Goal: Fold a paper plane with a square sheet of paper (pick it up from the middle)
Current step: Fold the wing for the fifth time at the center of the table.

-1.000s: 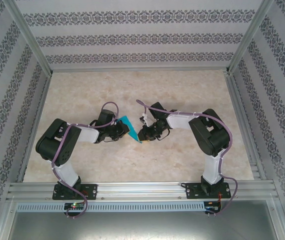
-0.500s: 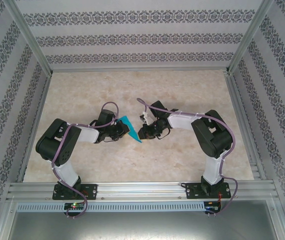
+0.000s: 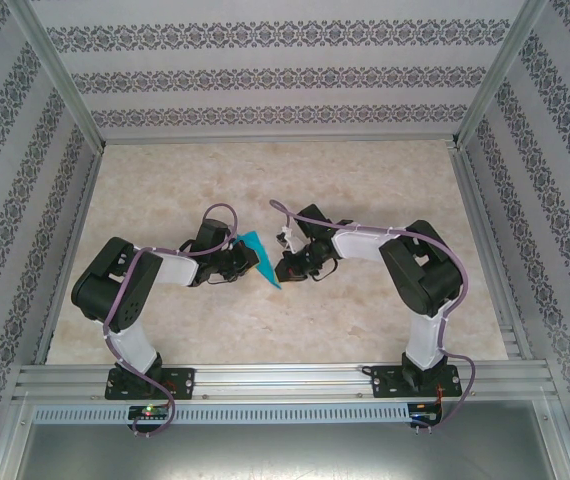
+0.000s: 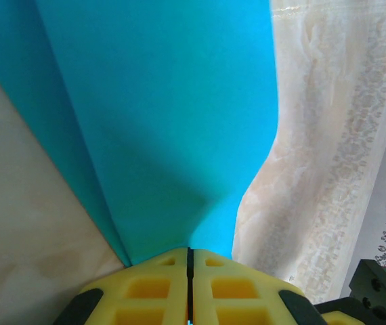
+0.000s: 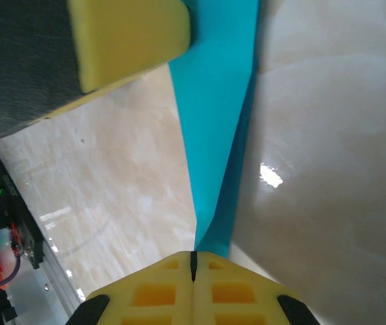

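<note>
Paper plane [image 3: 263, 258], part-folded: left claw [image 4: 189, 263] and right claw [image 5: 193, 261] both pinched shut on it; best pulled evenly, crease straight.

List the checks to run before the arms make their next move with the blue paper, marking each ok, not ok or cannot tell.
1. Left gripper shut on the paper: ok, the wide end is pinched between its closed jaws.
2. Right gripper shut on the paper: ok, the narrow end runs into its closed jaws.
3. Paper folded into layers: ok, an overlapping layer shows in the left wrist view.
4. Grippers apart from each other: ok, the paper spans the gap between them.
5. Paper lifted off the table: cannot tell.
6. Plane shape finished: cannot tell.
</note>
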Motion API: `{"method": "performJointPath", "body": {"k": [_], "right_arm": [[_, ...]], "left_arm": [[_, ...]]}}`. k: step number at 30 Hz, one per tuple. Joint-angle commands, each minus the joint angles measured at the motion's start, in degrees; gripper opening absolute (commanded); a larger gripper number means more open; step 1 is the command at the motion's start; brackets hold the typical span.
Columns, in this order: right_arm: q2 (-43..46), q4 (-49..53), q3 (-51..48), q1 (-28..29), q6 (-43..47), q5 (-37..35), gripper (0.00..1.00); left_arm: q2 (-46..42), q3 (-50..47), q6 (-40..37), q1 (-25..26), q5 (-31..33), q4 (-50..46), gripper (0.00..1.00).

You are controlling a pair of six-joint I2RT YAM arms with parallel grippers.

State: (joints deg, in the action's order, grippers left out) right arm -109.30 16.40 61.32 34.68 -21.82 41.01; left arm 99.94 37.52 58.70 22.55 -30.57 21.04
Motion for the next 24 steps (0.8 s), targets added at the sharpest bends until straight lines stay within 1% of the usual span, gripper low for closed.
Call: {"method": "performJointPath", "body": {"k": [1,9,16,20,23,24], "right_arm": [[-1.9,1.5,0.3,0.5,1.6,-1.5,0.04],[-2.8,2.5,0.7,1.0,1.8,-2.9,0.04],[1.1,1.1,0.7,1.1,0.4,-3.1,0.07],[1.2,1.4,0.4,1.6,0.7,-3.2,0.07],[0.0,3.1,0.8,2.0,1.1,-5.3,0.10],[0.2,3.6,0.8,1.9,1.0,-6.5,0.13]], "left_arm": [[1.3,-0.4,-0.4,0.5,2.3,-3.0,0.10],[1.4,-0.3,-0.4,0.5,2.7,-3.3,0.10],[1.3,-0.4,-0.3,0.5,2.7,-3.4,0.10],[1.5,-0.4,-0.2,0.5,2.7,-3.3,0.10],[1.7,-0.3,-0.2,0.5,2.7,-3.2,0.10],[1.7,-0.3,-0.3,0.5,2.6,-3.1,0.10]]}}
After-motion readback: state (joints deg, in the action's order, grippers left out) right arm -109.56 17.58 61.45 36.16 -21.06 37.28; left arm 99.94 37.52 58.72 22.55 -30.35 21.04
